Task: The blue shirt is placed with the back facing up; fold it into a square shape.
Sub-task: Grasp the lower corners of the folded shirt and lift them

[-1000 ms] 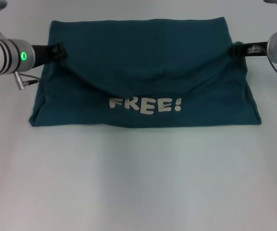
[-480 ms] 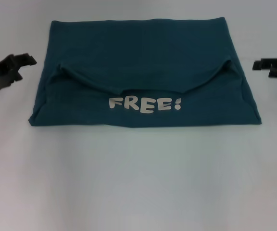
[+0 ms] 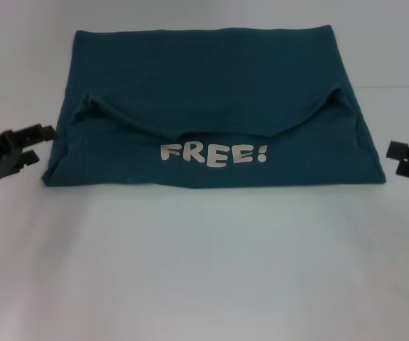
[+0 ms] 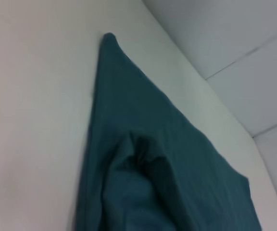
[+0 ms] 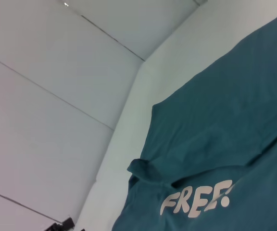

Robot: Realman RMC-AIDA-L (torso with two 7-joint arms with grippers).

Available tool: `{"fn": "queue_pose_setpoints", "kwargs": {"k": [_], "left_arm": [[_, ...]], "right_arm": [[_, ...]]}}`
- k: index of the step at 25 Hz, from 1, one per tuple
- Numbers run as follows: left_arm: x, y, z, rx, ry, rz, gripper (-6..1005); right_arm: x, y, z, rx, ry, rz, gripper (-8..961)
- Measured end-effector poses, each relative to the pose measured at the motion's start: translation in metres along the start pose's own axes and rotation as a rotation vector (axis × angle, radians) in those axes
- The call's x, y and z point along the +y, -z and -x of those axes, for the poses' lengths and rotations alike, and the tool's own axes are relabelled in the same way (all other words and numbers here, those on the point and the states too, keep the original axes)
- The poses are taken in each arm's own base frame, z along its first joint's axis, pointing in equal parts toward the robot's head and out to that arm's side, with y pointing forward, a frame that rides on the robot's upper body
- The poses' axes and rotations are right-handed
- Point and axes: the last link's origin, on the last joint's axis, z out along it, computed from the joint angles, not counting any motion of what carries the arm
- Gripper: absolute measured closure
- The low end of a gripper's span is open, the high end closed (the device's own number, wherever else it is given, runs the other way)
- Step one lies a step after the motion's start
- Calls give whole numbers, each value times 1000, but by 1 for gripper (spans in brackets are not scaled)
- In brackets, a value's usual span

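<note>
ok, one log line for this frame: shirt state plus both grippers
blue shirt: folded, flat on table, FREE! lettering up | left gripper: off shirt, beside its left edge | right gripper: off shirt, beside its right edge

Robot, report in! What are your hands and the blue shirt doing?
Left gripper and right gripper off the cloth, beside it. Blue shirt folded, lettering up. Nothing in the way.

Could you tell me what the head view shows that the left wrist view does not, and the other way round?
Only the head view shows the white FREE! lettering, the left hand beside the shirt's near left corner, the right hand off its near right corner, both clear of the fabric, and the shirt's whole folded outline. Only the left wrist view shows the wall panels behind the table. Both show the blue shirt, its puckered fold end and the pale table.
</note>
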Motion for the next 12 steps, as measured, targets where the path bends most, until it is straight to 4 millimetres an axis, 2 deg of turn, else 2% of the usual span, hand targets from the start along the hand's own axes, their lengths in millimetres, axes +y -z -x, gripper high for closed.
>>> {"fn": "queue_pose_setpoints", "kwargs": {"k": [5, 12], "left_arm": [[-3, -11, 15, -20, -241, -7, 248], [-10, -27, 18, -5, -237, -92, 249]], "right_arm": [[-3, 0, -1, -14, 14, -8, 10], [2, -7, 6, -7, 46, 2, 15]]}}
